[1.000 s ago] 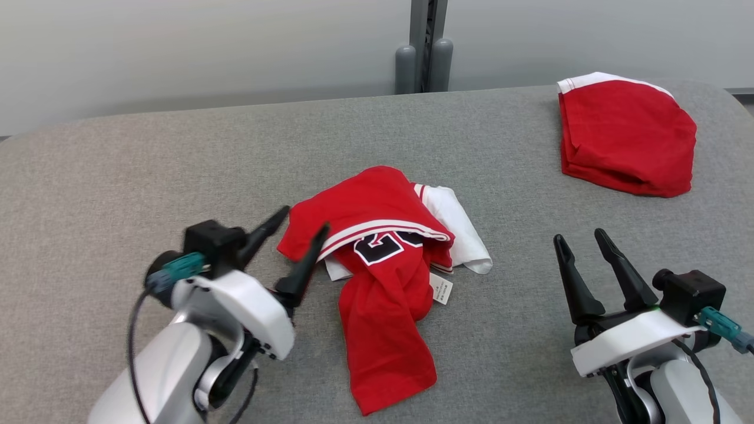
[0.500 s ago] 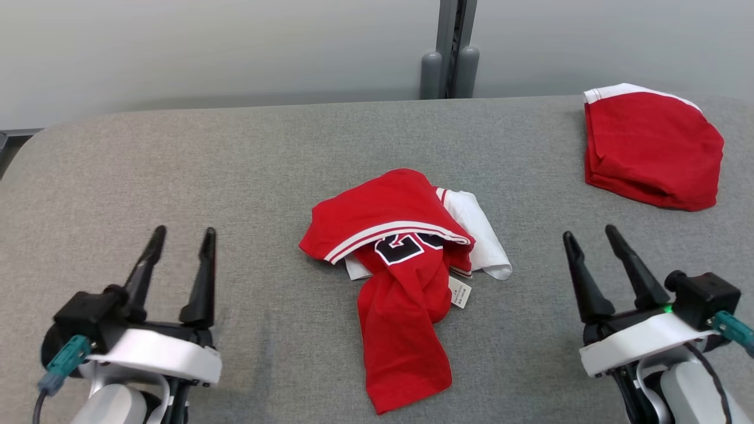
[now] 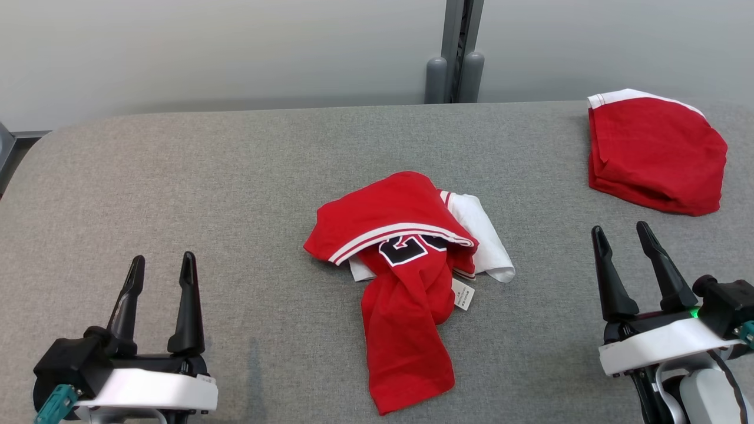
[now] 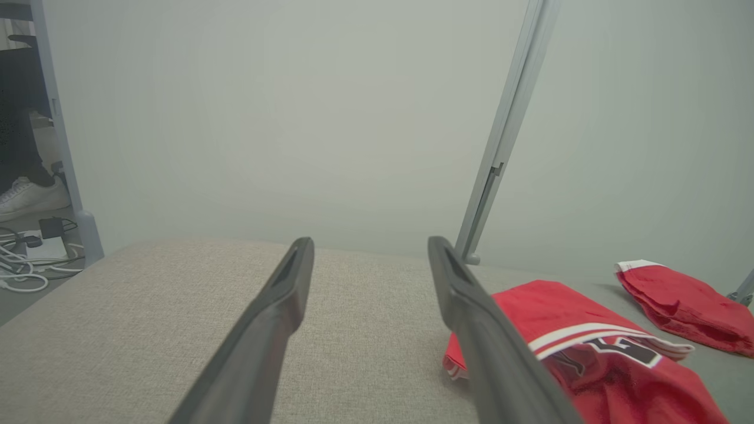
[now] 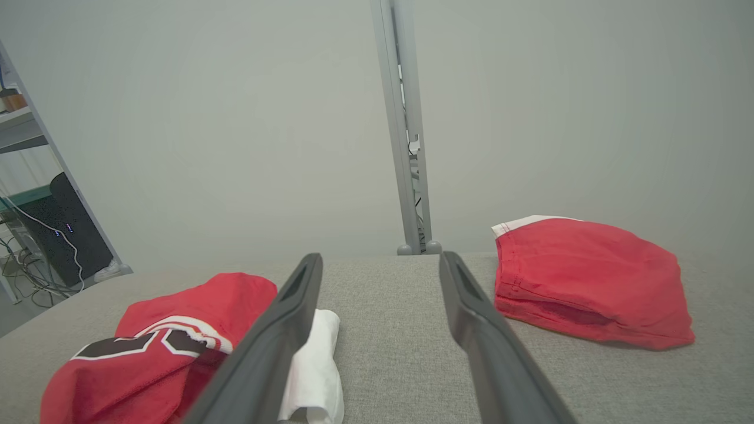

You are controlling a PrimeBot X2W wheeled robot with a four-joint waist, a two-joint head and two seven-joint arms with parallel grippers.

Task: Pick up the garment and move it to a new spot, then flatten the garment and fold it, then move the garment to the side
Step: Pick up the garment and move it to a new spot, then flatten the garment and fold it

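Observation:
The crumpled garment point(image 3: 406, 265), red with white trim, black numerals and a white tag, lies in a heap at the middle of the grey padded table point(image 3: 206, 176). My left gripper point(image 3: 163, 262) stands open at the lower left, well clear of the garment, with nothing between its fingers. My right gripper point(image 3: 619, 231) stands open at the lower right, also apart from it. The left wrist view has the left gripper point(image 4: 370, 247) open, with the garment point(image 4: 589, 341) off to its right. In the right wrist view the right gripper point(image 5: 380, 259) is open and the garment point(image 5: 165, 341) lies to its left.
A second, folded red garment point(image 3: 654, 153) lies at the table's back right corner, just beyond my right gripper. A grey post point(image 3: 456, 53) stands behind the table against the pale wall. A person's white shoe point(image 4: 29, 197) and cables show off the table's left end.
My left gripper has drawn back from the garment's left edge to the lower left, staying open. The head camera has shifted, so the whole scene sits further right. The garment lies as before.

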